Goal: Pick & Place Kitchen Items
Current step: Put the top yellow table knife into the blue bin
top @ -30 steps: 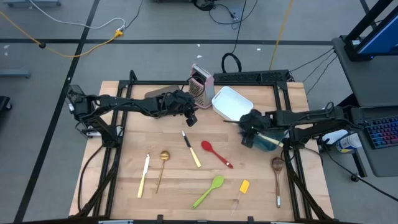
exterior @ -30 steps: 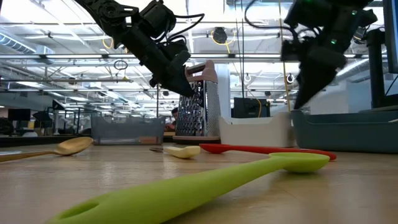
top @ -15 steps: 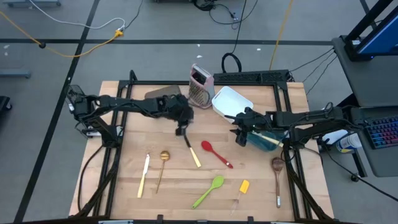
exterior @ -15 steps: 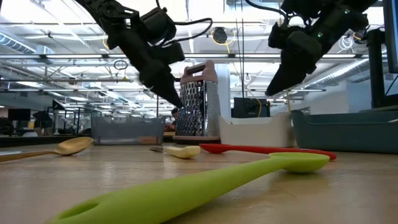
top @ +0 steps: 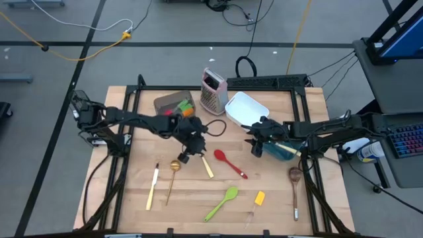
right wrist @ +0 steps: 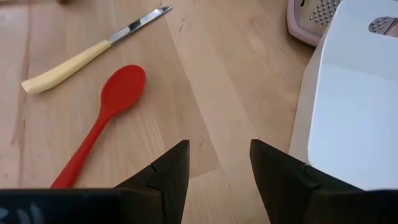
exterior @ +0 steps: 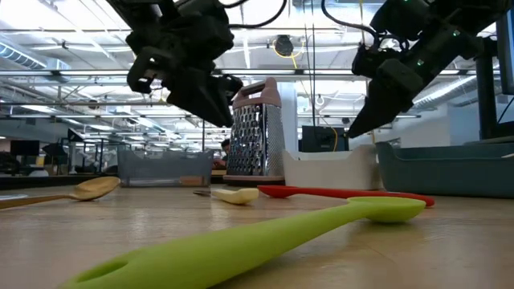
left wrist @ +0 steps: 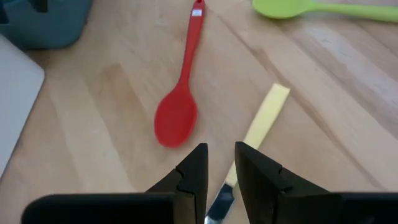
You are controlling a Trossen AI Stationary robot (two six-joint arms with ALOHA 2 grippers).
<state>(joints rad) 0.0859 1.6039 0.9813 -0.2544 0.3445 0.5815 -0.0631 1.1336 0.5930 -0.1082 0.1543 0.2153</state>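
Kitchen items lie flat on the wooden table: a red spoon point(top: 229, 164), a cream-handled knife point(top: 207, 166), a gold spoon point(top: 175, 165), a second cream knife point(top: 153, 185), a green spoon point(top: 222, 202), a yellow mini spatula point(top: 259, 198) and a wooden spoon point(top: 295, 182). My left gripper point(top: 184, 157) hangs above the table over the first knife point(left wrist: 264, 118). Its fingers are open by a narrow gap with nothing between them. My right gripper point(top: 254, 147) is open and empty, above the table between the red spoon point(right wrist: 106, 118) and the teal container point(top: 285, 149).
A grey container point(top: 173, 104) at the far left holds red, green and orange items. The metal grater point(top: 213, 89) and a white tray point(top: 246, 109) stand at the far middle. Bare wood lies along the near left and between the utensils.
My left gripper has swung from beside the grater toward the table's near edge, sinking a little and rolling its wrist, and now hangs over the knife; the grey container is uncovered. My right gripper has tipped up to a flatter slant and shifted slightly toward the table's left.
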